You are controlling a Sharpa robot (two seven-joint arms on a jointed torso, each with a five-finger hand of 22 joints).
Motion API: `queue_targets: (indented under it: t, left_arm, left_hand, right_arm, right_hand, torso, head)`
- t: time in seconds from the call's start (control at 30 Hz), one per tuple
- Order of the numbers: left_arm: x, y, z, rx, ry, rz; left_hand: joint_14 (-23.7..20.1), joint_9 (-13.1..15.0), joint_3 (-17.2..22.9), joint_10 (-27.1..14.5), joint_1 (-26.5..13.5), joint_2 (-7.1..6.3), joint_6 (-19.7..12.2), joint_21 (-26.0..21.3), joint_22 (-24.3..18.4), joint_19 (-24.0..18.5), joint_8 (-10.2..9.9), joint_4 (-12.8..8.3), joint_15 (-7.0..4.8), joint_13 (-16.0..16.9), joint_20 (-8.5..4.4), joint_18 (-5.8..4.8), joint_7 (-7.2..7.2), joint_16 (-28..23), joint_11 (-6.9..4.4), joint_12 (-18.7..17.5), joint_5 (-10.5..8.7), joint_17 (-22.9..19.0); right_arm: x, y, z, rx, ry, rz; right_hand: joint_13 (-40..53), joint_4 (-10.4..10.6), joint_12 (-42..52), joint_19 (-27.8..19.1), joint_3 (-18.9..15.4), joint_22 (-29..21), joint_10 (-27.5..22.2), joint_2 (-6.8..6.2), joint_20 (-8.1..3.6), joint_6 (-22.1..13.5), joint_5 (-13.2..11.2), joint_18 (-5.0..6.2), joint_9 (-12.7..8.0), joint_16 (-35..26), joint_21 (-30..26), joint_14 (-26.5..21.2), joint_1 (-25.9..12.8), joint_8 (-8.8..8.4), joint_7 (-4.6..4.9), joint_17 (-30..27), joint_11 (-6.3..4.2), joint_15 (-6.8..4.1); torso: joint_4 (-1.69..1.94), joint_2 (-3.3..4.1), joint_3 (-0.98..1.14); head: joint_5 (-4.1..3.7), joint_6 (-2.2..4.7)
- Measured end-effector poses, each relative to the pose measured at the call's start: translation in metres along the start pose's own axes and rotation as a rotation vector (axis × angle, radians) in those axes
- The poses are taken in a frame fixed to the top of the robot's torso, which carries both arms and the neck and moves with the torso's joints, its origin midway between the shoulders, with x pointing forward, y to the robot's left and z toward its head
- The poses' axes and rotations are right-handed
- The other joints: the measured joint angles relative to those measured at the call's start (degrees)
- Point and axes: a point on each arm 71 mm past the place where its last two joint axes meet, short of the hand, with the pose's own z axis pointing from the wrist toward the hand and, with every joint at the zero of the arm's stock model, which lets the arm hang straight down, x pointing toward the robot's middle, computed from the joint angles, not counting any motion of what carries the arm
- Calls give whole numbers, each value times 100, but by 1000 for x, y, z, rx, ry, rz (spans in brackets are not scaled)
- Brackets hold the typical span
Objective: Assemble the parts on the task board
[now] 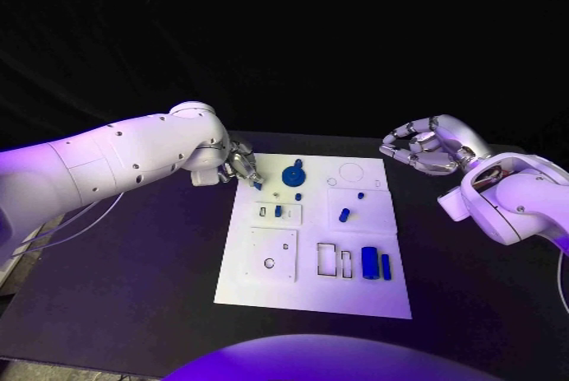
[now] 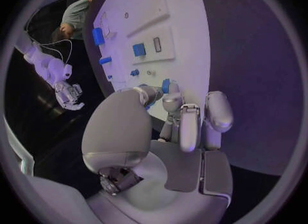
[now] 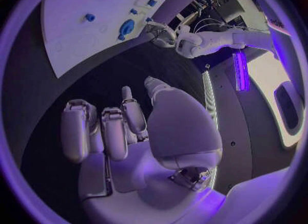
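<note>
Board: flat white plate [image 1: 311, 292] with shallow rectangular and round cutouts, lying lengthwise on the black worktop [image 1: 118, 290].
Parts: small blue pieces; a round disc [image 1: 293, 177] near the far end, two upright bars [image 1: 371, 263] lengthwise along the board.
Left hand [image 1: 241, 167]: silver fingers pinch a small blue piece [image 1: 257, 185] at the board's far-left corner.
Right hand [image 1: 429, 145]: raised off the board's far-right corner, fingers curled inward, holding nothing.

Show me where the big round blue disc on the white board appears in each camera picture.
Head view: the round blue disc lies near the board's far edge, just beside the left robot hand.
Left wrist view: I cannot tell it apart.
Right wrist view: disc near the board's edge.
Shared landmark: the white board.
</note>
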Motion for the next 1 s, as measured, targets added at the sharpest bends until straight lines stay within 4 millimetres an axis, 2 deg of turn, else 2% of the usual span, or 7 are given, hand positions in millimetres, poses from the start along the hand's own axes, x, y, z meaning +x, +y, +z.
queue_targets:
  t: [0.27, 0.5, 0.67, 0.73, 1.0]
  left_arm:
    - [9, 4, -22, 57, -24, -40]
    - [21, -3, -37, 109, -52, -49]
    - [36, -7, -40, 132, -70, -28]
    - [41, -9, -40, 139, -80, -14]
    - [54, -10, -34, 138, -107, 31]
  left_hand:
    - [0, 55, 54, 65, -63, -62, 17, 50, 113, 83, 45, 23, 0, 16, -24, 0, -15, 22, -22, 24, -1, 0]
    - [0, 55, 71, 82, -118, -116, 47, 105, 184, 127, 81, 39, 0, 3, -27, 0, -44, 45, -40, 24, -1, 0]
    - [-6, 54, 88, 122, -109, -139, 60, 131, 244, 158, 81, 53, -6, 3, -36, 1, -55, 67, -39, 24, -3, 0]
    - [-21, 55, 221, 122, -140, -185, 61, 131, 264, 186, 81, -48, -21, 5, -44, 0, -54, 67, -39, 24, -5, 0]
    - [-21, 54, 221, 143, -148, -206, 91, 131, 271, 189, 81, -48, -21, 17, -47, 1, -63, 67, -58, 24, 12, 0]
  right_arm:
    - [-1, -1, 0, 3, -2, -1]
    - [-1, -2, 0, 6, -2, -1]
    - [-1, -3, 0, 7, -2, -1]
    - [-1, -3, -1, 8, -1, 0]
    - [1, -4, -1, 10, 1, 2]
  right_hand:
    - [0, 17, 0, 0, -17, 0, 0, 31, 0, 0, 0, 0, 0, 0, 0, 0, -31, 0, 0, 0, 0, 0]
    - [0, 17, 0, 0, -17, -1, 0, 31, 0, 0, 0, 0, -1, 0, 0, 0, -31, 0, 0, 0, 0, 0]
    - [0, 17, 0, 0, -17, -1, 0, 31, 0, 0, 0, 0, -1, 0, 0, 0, -31, 0, 0, 0, 0, 0]
    - [0, 17, 0, 0, -17, -2, 0, 31, 0, 0, 0, 0, -1, 0, 0, 0, -30, 0, 0, 0, 0, 0]
    - [0, 16, 0, 0, -16, -2, 0, 30, 0, 0, 0, 0, -1, 0, 0, 0, -30, 0, 0, 5, 0, 0]
  torso:
    - [12, -6, 3]
    - [18, -7, 0]
    - [19, -5, -3]
    - [21, -5, -4]
    - [9, 1, -7]
  head:
    - [8, 7]
    - [35, 10]
    - [55, 3]
    - [64, -1]
    - [90, -16]
